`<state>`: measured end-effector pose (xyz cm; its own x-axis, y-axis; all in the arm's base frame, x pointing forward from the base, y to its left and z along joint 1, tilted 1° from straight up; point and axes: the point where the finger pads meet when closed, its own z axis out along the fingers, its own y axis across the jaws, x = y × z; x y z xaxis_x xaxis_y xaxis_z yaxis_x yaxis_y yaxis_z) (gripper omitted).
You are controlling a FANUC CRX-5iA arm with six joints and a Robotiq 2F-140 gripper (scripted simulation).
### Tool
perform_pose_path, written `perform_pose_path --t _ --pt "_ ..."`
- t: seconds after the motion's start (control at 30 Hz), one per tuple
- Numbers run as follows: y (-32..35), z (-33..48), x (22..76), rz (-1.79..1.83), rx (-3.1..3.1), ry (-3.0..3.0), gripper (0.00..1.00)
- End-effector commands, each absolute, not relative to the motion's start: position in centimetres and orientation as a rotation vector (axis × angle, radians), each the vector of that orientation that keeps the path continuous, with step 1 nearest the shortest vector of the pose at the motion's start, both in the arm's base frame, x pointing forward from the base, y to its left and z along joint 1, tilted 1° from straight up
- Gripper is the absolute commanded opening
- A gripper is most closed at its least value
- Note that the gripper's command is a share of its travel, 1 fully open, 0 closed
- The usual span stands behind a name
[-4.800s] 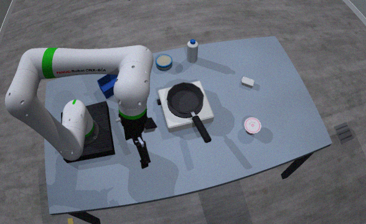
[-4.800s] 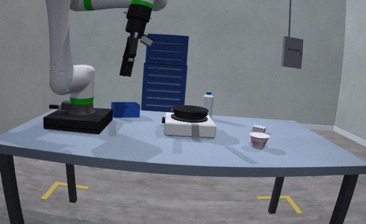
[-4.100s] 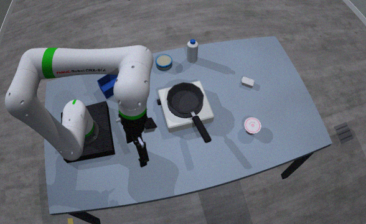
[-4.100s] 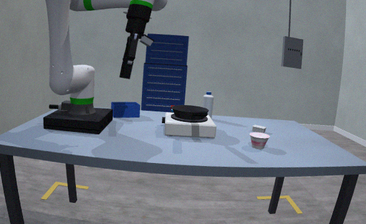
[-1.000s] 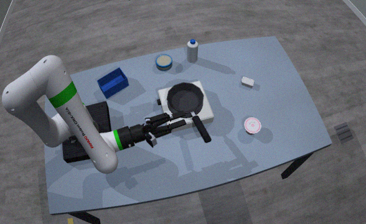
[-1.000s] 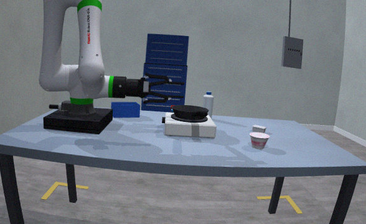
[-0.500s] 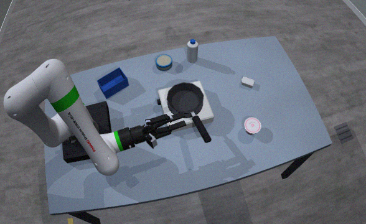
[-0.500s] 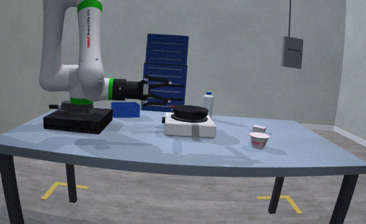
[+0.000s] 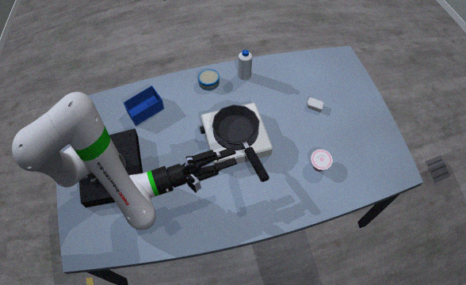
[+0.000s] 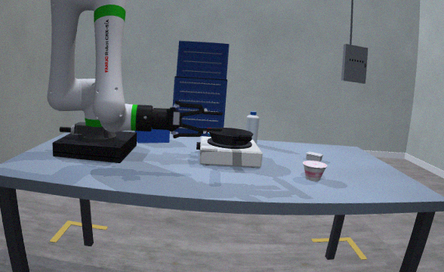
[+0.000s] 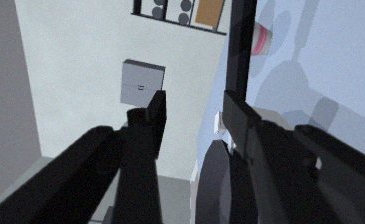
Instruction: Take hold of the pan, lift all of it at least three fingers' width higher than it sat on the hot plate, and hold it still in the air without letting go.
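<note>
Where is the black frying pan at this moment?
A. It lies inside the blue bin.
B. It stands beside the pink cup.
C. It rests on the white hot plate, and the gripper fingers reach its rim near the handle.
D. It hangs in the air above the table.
C: the black frying pan rests on the white hot plate, with the part-open gripper at its rim, holding nothing.

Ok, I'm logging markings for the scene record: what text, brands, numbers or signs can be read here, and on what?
"FANUC Robot CRX-5iA": on the arm's white forearm, FANUC in red; also seen in the top view, too small there.
Pink-and-white cup: pink markings, no readable words.
White bottle, hot plate, wall box: no legible text.
</note>
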<state>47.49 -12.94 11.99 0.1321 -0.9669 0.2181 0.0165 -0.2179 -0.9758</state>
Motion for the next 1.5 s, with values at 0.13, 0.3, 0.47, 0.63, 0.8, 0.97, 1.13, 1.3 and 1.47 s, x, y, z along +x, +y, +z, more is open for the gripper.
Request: perform_pose_path --t 0.13,0.3,0.47,0.63,0.8,0.97,1.13,1.3,1.47 --pt "-13.0 9.2 47.5 -1.270 -1.425 0.992 0.41" --pt "-13.0 8.3 47.5 -1.270 -1.425 0.992 0.41" --pt "-13.0 7.3 47.5 -1.270 -1.425 0.992 0.41" --pt "-13.0 6.6 47.5 -1.270 -1.425 0.992 0.41" --pt "-13.0 6.4 47.5 -1.270 -1.425 0.992 0.41" --pt "-13.0 6.4 47.5 -1.270 -1.425 0.992 0.41" --pt "-13.0 6.4 47.5 -1.270 -1.425 0.992 0.41" --pt "-13.0 6.4 47.6 -1.270 -1.425 0.992 0.41" --pt "-13.0 6.4 47.6 -1.270 -1.425 0.992 0.41"
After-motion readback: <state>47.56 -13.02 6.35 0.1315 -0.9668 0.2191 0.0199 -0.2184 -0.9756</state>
